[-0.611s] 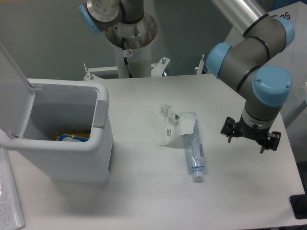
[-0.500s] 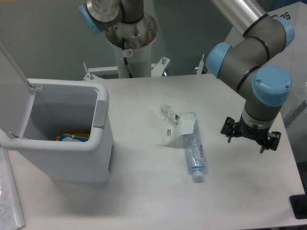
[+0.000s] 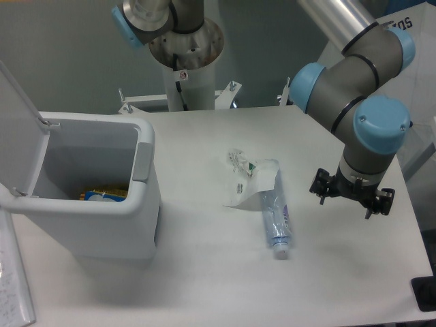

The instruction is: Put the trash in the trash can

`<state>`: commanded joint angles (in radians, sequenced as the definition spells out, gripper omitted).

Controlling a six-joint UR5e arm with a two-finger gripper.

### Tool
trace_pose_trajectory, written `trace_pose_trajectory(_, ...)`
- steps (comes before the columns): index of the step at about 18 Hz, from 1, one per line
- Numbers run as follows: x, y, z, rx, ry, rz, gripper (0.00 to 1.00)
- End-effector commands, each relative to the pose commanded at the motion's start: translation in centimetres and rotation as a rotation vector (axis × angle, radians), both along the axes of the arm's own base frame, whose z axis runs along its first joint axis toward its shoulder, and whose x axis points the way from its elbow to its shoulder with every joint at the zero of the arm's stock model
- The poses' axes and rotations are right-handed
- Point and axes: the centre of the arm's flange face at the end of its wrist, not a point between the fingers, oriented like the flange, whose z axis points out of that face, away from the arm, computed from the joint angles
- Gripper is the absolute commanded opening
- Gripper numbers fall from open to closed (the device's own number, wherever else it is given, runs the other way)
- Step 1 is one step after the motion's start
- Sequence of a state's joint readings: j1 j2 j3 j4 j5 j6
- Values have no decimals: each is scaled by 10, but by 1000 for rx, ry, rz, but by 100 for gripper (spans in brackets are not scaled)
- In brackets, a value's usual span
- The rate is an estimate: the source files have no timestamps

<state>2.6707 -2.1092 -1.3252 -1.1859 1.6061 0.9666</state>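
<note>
While the arm's grey cylindrical links and glossy blue joint caps arch over the right side of the matte white worktop (image 3: 204, 286), the gripper (image 3: 351, 194) hangs above the surface to the right of the trash, holding nothing; its black fingers are parted wide. Near the worktop's centre lies the crushed clear plastic bottle (image 3: 275, 216), flattened and creased, with a bluish label and a white cap pointing toward the near edge. Touching and partly overlapping its upper end is the crumpled wrapper (image 3: 246, 178), a thin white-clear film with small green marks and a folded triangular flap. Well apart to the left stands the trash can (image 3: 88, 225), a smooth pale grey rectangular bin with a rounded rim, a grey tab (image 3: 142, 161) on its right side, and its flat hinged lid (image 3: 19, 129) raised. Yellow and blue items (image 3: 103, 195) lie inside on its floor.
</note>
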Motion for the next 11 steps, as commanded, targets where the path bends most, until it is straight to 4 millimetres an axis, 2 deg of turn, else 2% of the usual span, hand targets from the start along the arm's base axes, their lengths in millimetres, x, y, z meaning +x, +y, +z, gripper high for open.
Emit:
trace_pose_trajectory(3, 7, -3, -12, 6, 6, 8, 100)
trace_pose_trajectory(11, 9, 3, -7, 59, 16, 68, 100)
